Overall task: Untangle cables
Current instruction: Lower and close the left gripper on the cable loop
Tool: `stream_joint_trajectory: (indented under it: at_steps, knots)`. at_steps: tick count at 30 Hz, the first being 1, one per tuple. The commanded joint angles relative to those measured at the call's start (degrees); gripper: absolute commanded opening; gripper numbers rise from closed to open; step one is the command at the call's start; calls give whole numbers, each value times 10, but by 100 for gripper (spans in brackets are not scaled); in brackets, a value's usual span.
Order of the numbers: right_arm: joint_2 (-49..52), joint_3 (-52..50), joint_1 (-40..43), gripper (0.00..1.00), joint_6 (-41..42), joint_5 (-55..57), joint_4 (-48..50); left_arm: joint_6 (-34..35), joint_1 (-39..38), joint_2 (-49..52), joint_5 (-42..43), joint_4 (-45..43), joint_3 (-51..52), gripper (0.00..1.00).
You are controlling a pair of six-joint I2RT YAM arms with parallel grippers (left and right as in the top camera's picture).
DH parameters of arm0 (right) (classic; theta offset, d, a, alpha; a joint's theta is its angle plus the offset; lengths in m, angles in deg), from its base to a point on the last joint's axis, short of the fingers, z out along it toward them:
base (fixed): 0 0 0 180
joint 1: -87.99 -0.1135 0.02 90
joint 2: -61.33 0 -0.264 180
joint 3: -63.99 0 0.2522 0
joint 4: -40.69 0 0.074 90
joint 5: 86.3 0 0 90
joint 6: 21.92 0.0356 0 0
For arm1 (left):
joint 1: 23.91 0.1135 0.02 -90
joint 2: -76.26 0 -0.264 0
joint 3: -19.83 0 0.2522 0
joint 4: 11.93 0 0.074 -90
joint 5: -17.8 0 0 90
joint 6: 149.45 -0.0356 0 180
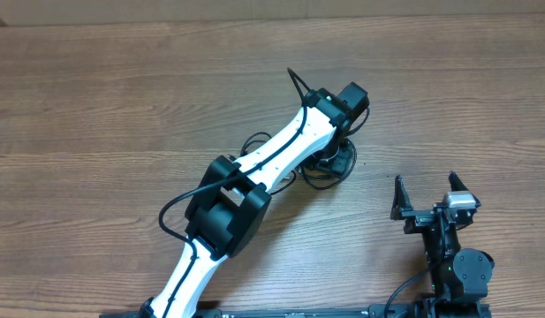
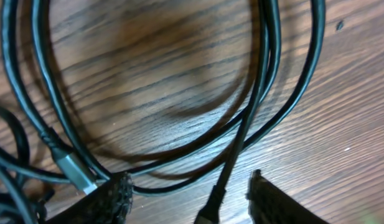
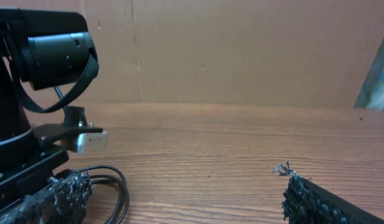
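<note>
Several thin black cables [image 1: 329,170] are lying in a loose coiled bundle on the wooden table [image 1: 122,106], near its centre. The left gripper [image 2: 188,180] is pointing down at this bundle with its jaws standing partly apart. One cable, ending in a plug end [image 2: 207,211], is passing between the two fingers [image 2: 114,199], with a gap showing on each side; neither finger is touching it. One silver connector [image 2: 76,171] is lying just beside the left-hand finger. The right gripper [image 1: 425,183] is sitting well apart from the bundle, at the near right of the table, its jaws spread wide and holding nothing.
</note>
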Motion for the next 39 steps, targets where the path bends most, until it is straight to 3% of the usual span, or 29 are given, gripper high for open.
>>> stream_joint_trajectory:
  at_steps: [1, 5, 10, 13, 19, 22, 31, 33, 36, 39]
  knots:
    - [-6, -6, 2, 100, 0, 3, 4, -33, -5, 3, 0, -8, 19, 61]
    - [-6, -6, 2, 100, 0, 3, 4, -33, -5, 3, 1, -14, 31, 65]
    - [-6, -6, 2, 100, 0, 3, 4, -35, -5, 3, 1, -17, 33, 51]
    - [-6, -6, 2, 100, 0, 3, 4, -33, -5, 3, 9, -24, 32, 50]
    - [-6, -6, 2, 100, 0, 3, 4, -32, -2, 2, 31, -25, 18, 38]
    - [-6, -6, 2, 100, 0, 3, 4, -32, 1, 2, 36, -2, -15, 36]
    - [-6, -6, 2, 100, 0, 3, 4, -32, 2, 1, 36, 120, -195, 9]
    - [-6, -6, 2, 100, 0, 3, 4, -32, 2, 1, 35, 146, -230, 12]
    - [-6, -6, 2, 100, 0, 3, 4, -34, 2, 1, 31, 162, -248, 46]
    - [-6, -6, 2, 100, 0, 3, 4, -54, -1, 5, 31, 159, -235, 60]
